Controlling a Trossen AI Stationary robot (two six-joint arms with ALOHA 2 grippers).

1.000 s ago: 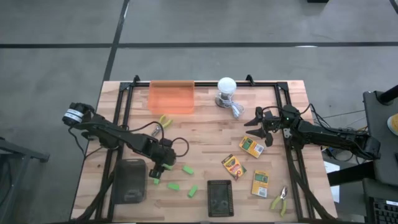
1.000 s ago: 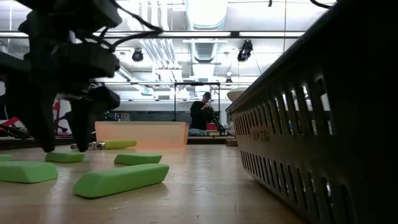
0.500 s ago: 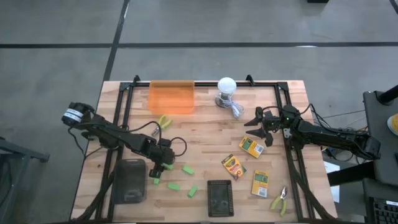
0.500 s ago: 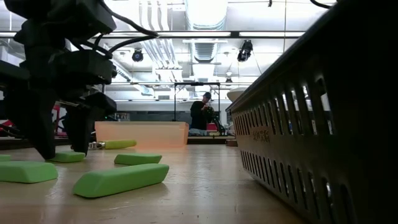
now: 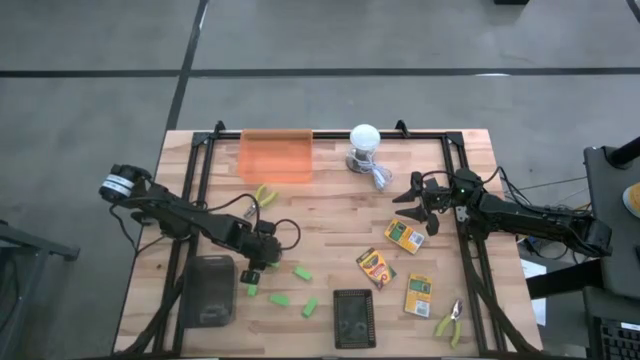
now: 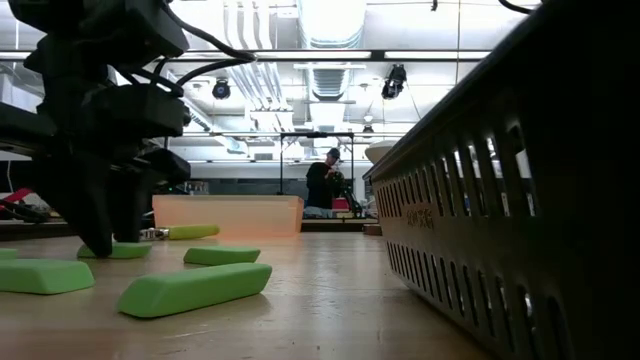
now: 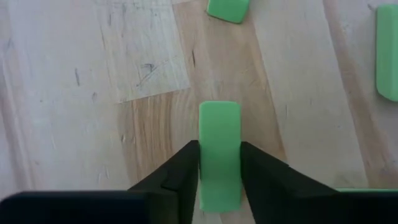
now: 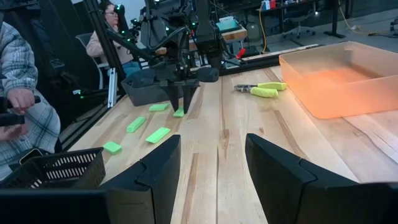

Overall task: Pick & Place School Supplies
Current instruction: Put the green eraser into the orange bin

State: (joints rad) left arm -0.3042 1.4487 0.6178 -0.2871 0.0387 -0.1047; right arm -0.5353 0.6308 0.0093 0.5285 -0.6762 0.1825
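Observation:
Several bright-green blocks (image 5: pixel 301 272) lie near the table's front left. My left gripper (image 5: pixel 253 274) points steeply down over one of them (image 7: pixel 219 134) and is shut on it; the low view shows this block (image 6: pixel 128 251) flat on the wood. Three crayon boxes (image 5: pixel 375 267) lie at the centre right. One pair of pliers (image 5: pixel 265 195) lies by the orange bin, another (image 5: pixel 450 322) at the front right. My right gripper (image 5: pixel 412 195) waits open and level at the right side, holding nothing. My left gripper pinches the green block by its two long sides (image 7: pixel 205 155) between its two fingers (image 7: pixel 184 173), at the block's nearer end. The fingers come from above, slanting down, and lie along the block. The block lies flat on the table.
An orange bin (image 5: pixel 277 155) stands at the far edge, beside a white bulb with a cable (image 5: pixel 364 140). A dark tray (image 5: pixel 210 290) lies left of the blocks and a black basket (image 5: pixel 353 318) at the front centre. People show beyond the table (image 8: pixel 18 93).
My left gripper has sunk a little onto the green block and its fingers have closed from wide apart to either side of the block. The block stays flat on the table.

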